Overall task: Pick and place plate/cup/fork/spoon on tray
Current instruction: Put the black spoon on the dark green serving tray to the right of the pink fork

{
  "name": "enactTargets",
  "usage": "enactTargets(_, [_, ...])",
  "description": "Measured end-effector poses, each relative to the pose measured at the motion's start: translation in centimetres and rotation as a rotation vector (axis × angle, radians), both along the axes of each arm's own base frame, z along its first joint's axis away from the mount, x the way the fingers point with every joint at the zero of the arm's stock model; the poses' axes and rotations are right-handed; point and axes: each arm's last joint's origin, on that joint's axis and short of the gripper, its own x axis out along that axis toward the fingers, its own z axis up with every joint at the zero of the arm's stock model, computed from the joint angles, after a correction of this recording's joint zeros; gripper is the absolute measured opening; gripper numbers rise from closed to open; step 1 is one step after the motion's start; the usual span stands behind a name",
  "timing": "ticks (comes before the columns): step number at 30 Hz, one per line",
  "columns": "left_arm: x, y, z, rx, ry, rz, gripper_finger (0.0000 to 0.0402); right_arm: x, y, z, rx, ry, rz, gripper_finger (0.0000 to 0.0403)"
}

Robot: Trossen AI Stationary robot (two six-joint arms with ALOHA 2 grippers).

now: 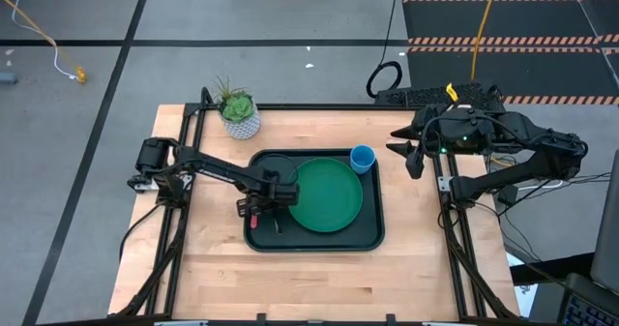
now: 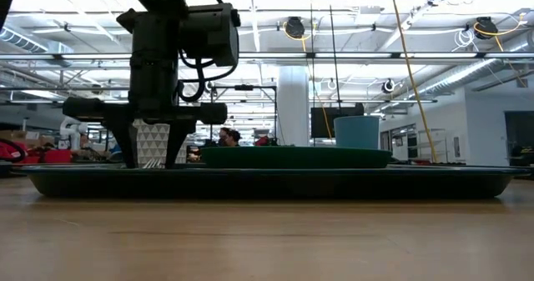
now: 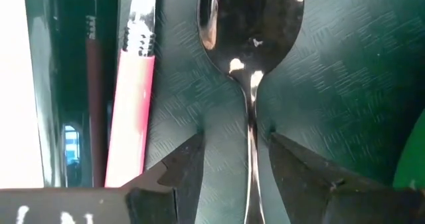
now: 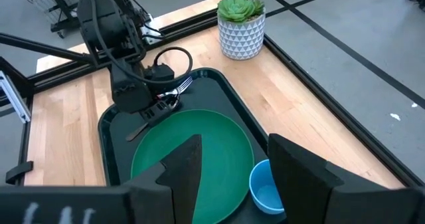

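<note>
The dark tray point(image 1: 372, 234) lies mid-table. The green plate point(image 1: 329, 195) lies flat on it, and the light-blue cup point(image 1: 363, 158) stands upright in its far right corner. In the left wrist view the silver spoon point(image 3: 251, 24) and the pink-handled fork point(image 3: 133, 111) lie side by side on the tray floor at its left end. My left gripper point(image 3: 236, 136) is open and points down over them point(image 1: 259, 210). Its fingers stand on either side of the spoon's handle, with a gap on each side. My right gripper point(image 1: 414, 160) is open and empty, raised beyond the tray's far right corner.
A white patterned plant pot with a green succulent point(image 1: 240, 118) stands at the table's far left, just beyond the tray. Bare wood lies in front of the tray and on both sides of it. Black frame rails run along the table's left and right edges.
</note>
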Motion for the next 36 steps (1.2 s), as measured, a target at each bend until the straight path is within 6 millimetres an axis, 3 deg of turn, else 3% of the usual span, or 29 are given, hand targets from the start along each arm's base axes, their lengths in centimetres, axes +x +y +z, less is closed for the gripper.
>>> enactTargets(10, [0.04,0.81,0.01,-0.018,-0.003,-0.003,0.0164,0.01,0.0,0.0,-0.002,0.001,0.0,0.0167])
enactTargets(25, [0.59,0.74,0.32,-0.031,-0.048,-0.001,0.001,0.01,-0.01,-0.01,-0.007,0.002,0.0,0.0167])
enactTargets(36, [0.56,0.7,0.45,-0.044,-0.051,-0.002,0.0015,0.0,-0.01,-0.01,-0.017,0.007,0.007,0.0167])
